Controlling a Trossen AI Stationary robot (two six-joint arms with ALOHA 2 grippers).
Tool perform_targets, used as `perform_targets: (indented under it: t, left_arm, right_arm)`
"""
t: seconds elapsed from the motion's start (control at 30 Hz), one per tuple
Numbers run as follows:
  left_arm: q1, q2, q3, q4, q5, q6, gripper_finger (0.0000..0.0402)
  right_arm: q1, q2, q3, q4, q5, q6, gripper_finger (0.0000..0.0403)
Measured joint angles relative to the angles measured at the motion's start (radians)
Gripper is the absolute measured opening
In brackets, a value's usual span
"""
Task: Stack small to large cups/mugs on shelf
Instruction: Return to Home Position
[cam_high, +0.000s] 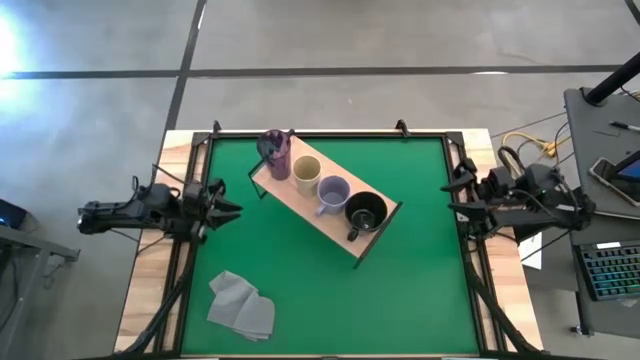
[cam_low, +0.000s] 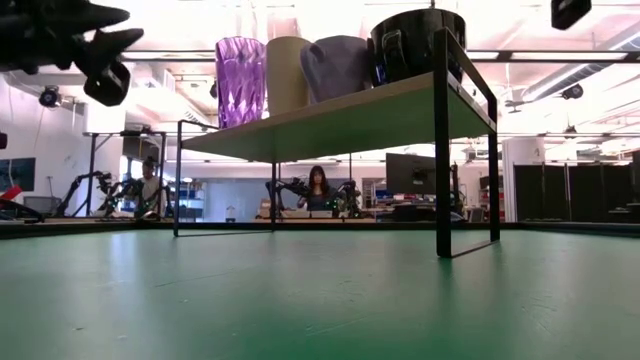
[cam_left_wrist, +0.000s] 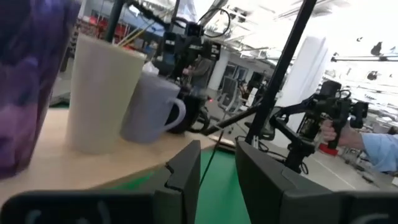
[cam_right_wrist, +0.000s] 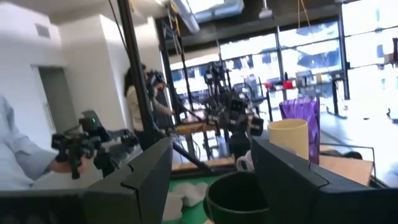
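The light-wood shelf (cam_high: 300, 205) on its black frame stands slantwise on the green mat. In a row on its board stand the dark purple tumbler (cam_high: 275, 152), cream cup (cam_high: 307, 175), lavender-grey mug (cam_high: 333, 194) and black mug (cam_high: 365, 213). The row also shows in the low view: tumbler (cam_low: 240, 80), cream cup (cam_low: 287, 72), lavender mug (cam_low: 335, 68), black mug (cam_low: 415, 42). My left gripper (cam_high: 230, 208) is open and empty, left of the shelf's tumbler end (cam_left_wrist: 74, 165). My right gripper (cam_high: 452, 196) is open and empty at the mat's right edge, facing the black mug (cam_right_wrist: 239, 196).
A folded grey cloth (cam_high: 242, 305) lies on the mat at the near left. Bare green mat (cam_high: 420, 290) lies near and right of the shelf. People stand in the room beyond the table; a sleeved hand holding a device shows in each wrist view (cam_left_wrist: 339, 127) (cam_right_wrist: 78, 152).
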Motion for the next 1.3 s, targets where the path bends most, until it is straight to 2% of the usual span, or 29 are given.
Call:
perform_targets:
  t: [0.17, 0.4, 0.57, 0.73, 0.83, 0.97, 1.13, 1.3]
  left_arm:
    - [0.000, -0.012, -0.031, 0.001, 0.000, -0.017, 0.0087]
    - [0.000, -0.006, -0.076, 0.014, 0.002, -0.039, 0.0087]
    - [0.000, -0.012, -0.123, 0.039, 0.001, -0.035, 0.0087]
    - [0.000, -0.006, -0.163, 0.062, -0.002, -0.043, 0.0087]
    - [0.000, -0.005, -0.167, 0.070, -0.005, -0.042, 0.0087]
    - [0.000, -0.003, -0.167, 0.068, -0.008, -0.042, 0.0087]
    - [0.000, 0.018, -0.167, 0.066, -0.009, -0.042, 0.0087]
    - [0.000, 0.039, -0.168, 0.063, -0.011, -0.041, 0.0087]
  right_arm:
    - [0.000, -0.114, -0.089, 0.049, 0.000, 0.014, 0.0212]
    - [0.000, -0.084, -0.136, 0.118, 0.014, 0.019, 0.0212]
    - [0.000, -0.112, -0.213, 0.247, 0.018, -0.002, 0.0212]
    - [0.000, -0.109, -0.290, 0.278, 0.048, 0.030, 0.0212]
    - [0.000, -0.110, -0.343, 0.266, 0.085, 0.098, 0.0212]
    - [0.000, -0.111, -0.379, 0.266, 0.083, 0.161, 0.0212]
    - [0.000, -0.111, -0.388, 0.137, 0.099, 0.223, 0.0212]
    - [0.000, -0.111, -0.392, 0.058, 0.220, 0.251, 0.0212]
